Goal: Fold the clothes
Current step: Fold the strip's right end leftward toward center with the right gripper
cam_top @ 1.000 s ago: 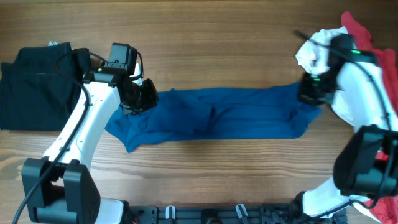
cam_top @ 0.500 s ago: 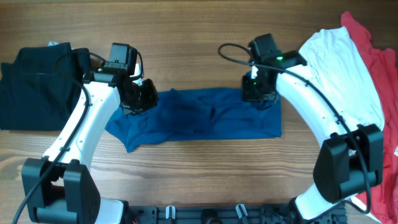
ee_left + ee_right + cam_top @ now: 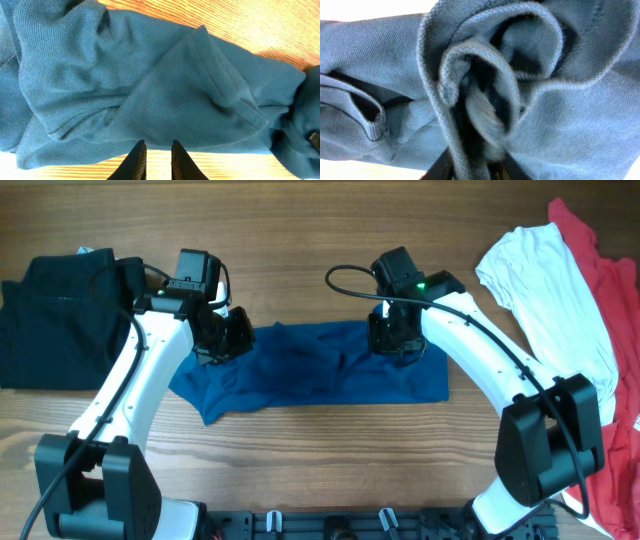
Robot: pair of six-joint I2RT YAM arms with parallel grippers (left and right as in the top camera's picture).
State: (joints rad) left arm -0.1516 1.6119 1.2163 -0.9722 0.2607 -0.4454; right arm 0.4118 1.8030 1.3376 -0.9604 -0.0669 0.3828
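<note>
Blue shirt [image 3: 300, 375]: soft, light, limp, so pinch at hems; left gripper [image 3: 158, 146] nearly closed, right gripper [image 3: 472, 164] w/ fold between fingers, holds unconfirmed.

Blue shirt [image 3: 330, 370], black garment [image 3: 50, 310], white garment [image 3: 545, 290], red garment [image 3: 610, 280]

You have a royal-blue short-sleeved cloth shirt [image 3: 320, 375] in a matt, fine-pitted knit with stitched hems. The brown wooden table [image 3: 320, 240] is smooth and grained, with a low sheen. The black folded garment [image 3: 50, 320], white garment [image 3: 545, 290] and red garment [image 3: 620, 290] are matt cloth.
</note>
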